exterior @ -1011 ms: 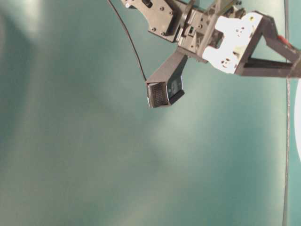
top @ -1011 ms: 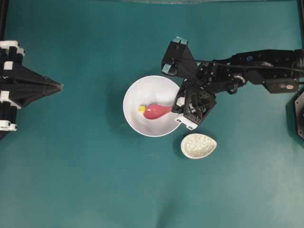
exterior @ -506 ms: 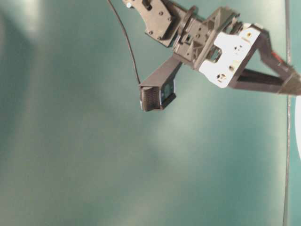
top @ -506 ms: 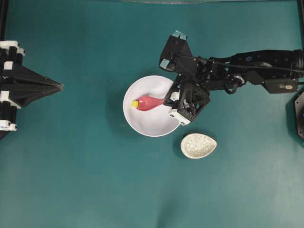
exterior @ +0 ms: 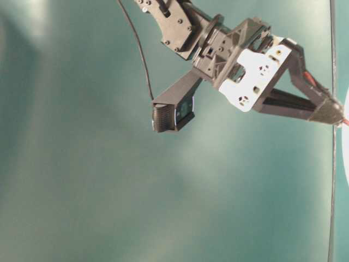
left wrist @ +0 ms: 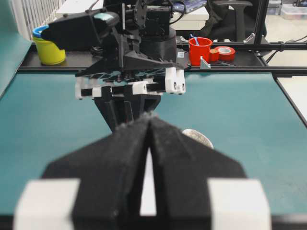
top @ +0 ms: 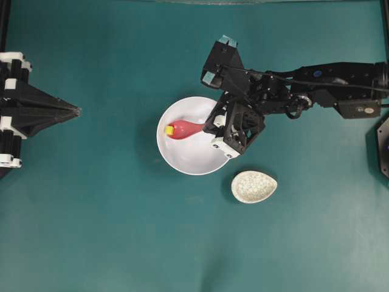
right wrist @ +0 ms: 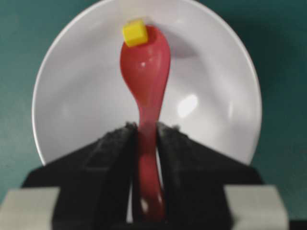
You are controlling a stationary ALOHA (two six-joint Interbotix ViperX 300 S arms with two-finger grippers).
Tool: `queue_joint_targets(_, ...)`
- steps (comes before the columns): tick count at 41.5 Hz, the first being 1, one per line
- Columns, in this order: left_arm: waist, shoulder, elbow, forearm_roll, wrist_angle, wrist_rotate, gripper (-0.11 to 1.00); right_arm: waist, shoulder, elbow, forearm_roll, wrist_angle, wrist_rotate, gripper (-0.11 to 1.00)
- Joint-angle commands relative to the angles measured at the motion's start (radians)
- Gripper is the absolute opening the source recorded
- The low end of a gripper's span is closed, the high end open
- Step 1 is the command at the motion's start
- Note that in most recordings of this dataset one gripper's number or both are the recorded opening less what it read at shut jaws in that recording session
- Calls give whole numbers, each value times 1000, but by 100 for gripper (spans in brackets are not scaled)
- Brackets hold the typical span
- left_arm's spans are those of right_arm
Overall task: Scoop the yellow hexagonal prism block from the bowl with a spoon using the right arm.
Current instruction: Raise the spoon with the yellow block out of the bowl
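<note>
Right end effector (right wrist: 146, 139): clamped on the handle of the red-pink soup spoon (right wrist: 146, 72), scoop reaching across the white bowl (top: 182, 155). Yellow hexagonal prism block (right wrist: 134, 32): at the scoop's far tip, inside the bowl near its far wall. Left end effector (left wrist: 149, 125): fingers pressed together, holding nothing, well apart from the bowl. Speckled egg-shaped dish (top: 254, 186): on the teal surface (top: 109, 231), just beside the bowl.

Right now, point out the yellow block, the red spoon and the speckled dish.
yellow block (right wrist: 135, 33), right wrist view, its top face.
red spoon (right wrist: 145, 64), right wrist view, middle of its scoop.
speckled dish (top: 254, 186), overhead view, its centre.
</note>
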Motion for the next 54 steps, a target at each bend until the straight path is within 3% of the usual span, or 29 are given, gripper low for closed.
queue_joint_targets(1,2,9,-8,3,-5,2,0,0,-34,-25,0,-9,0,21)
queue_joint_targets(28,2,9,-8,3,-5,2,0,0,-83,-23,2,-23,2,21)
queue_joint_targets(41,2,9,-8,3,-5,0,0,17,-206,12,3,-117,2,21)
queue_joint_targets(54,2,11,-8,3,-3,0,0,20,-345,84,20,-126,35,21)
